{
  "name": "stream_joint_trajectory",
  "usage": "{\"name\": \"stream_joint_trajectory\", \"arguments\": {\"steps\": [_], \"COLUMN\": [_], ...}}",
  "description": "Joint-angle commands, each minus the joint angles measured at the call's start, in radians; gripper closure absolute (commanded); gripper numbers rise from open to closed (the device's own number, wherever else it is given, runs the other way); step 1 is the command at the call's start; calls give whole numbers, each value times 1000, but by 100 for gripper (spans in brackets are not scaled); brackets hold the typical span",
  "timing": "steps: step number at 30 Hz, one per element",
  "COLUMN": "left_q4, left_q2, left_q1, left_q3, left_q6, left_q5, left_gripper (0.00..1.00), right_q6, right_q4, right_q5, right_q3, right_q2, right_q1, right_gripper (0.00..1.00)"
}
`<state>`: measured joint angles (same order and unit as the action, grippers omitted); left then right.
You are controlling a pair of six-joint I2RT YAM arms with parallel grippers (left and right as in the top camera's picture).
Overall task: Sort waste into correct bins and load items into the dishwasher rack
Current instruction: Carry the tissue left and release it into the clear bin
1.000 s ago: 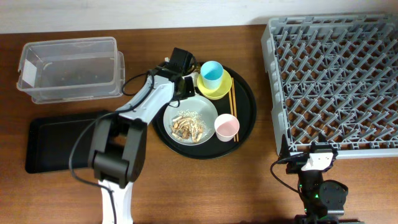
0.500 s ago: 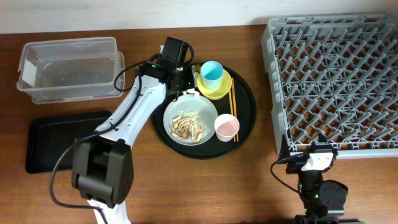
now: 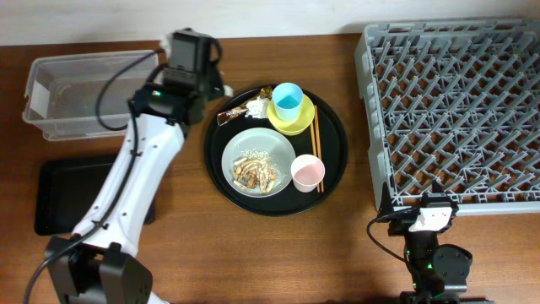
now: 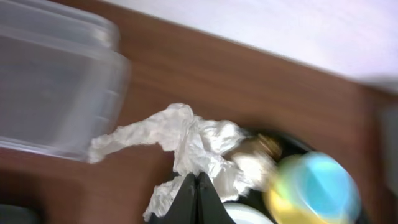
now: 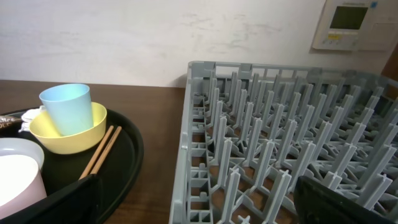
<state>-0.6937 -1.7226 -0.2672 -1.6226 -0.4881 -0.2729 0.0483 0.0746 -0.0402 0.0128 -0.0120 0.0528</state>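
Observation:
My left gripper (image 3: 209,83) is shut on crumpled white paper (image 4: 199,140) and holds it above the table between the clear tub (image 3: 93,93) and the round black tray (image 3: 337,143). In the left wrist view the jaws (image 4: 198,186) pinch the paper, with the tub (image 4: 56,93) to the left. A gold-brown wrapper (image 3: 229,114) and a white scrap (image 3: 255,107) lie on the tray. The grey plate (image 3: 278,148) holds food scraps (image 3: 255,171). The blue cup (image 3: 288,100) stands in the yellow bowl (image 3: 297,122). The pink cup (image 3: 307,172) stands beside the plate. My right gripper (image 5: 205,205) is open and empty at the dishwasher rack (image 3: 456,101).
The shallow black tray (image 3: 59,194) lies at the left below the tub. Wooden chopsticks (image 3: 315,156) lie on the round tray right of the plate. The rack fills the right side; its near left corner (image 5: 199,143) is close in front of my right gripper.
My left gripper has lifted off the round tray's left rim and swung left toward the clear tub with the white paper in it. The right arm has not moved.

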Motion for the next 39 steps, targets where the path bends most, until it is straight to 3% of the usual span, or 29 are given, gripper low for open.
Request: {"name": "stream_joint_trajectory", "arguments": {"steps": [1, 5, 9, 13, 14, 15, 16, 17, 23, 32, 36, 37, 39], "left_q4": [58, 169, 280, 303, 310, 315, 314, 311, 248, 97, 89, 96, 107], "left_q2": [-13, -47, -100, -150, -163, -176, -183, -188, -167, -97, -132, -146, -171], "left_q1": [84, 182, 280, 378, 400, 418, 433, 442, 441, 347, 225, 188, 120], "left_q3": [1, 1, 1, 1, 1, 1, 1, 1, 1, 2, 2, 2, 2], "left_q6": [0, 84, 220, 229, 229, 228, 229, 229, 228, 228, 229, 229, 229], "left_q5": [-303, -304, -197, -156, -156, -147, -124, -105, 41, 721, 706, 660, 536], "left_gripper": [99, 100, 99, 98, 90, 69, 21, 1, 1, 1, 11, 11, 22], "right_q6": [-7, -7, -7, -7, -7, -7, -7, -7, -7, -7, -7, -7, -8], "right_q4": [1, 1, 1, 1, 1, 1, 1, 1, 1, 1, 1, 1, 1], "right_q5": [-4, -4, -4, -4, -4, -4, -4, -4, -4, -4, -4, -4, -4], "right_q3": [-7, -7, -7, -7, -7, -7, -7, -7, -7, -7, -7, -7, -7], "right_q2": [4, 4, 4, 4, 4, 4, 4, 4, 4, 4, 4, 4, 4], "right_q1": [6, 6, 6, 6, 6, 6, 6, 6, 6, 6, 6, 6, 6], "right_gripper": [2, 2, 2, 1, 2, 2, 2, 2, 2, 2, 2, 2, 2]}}
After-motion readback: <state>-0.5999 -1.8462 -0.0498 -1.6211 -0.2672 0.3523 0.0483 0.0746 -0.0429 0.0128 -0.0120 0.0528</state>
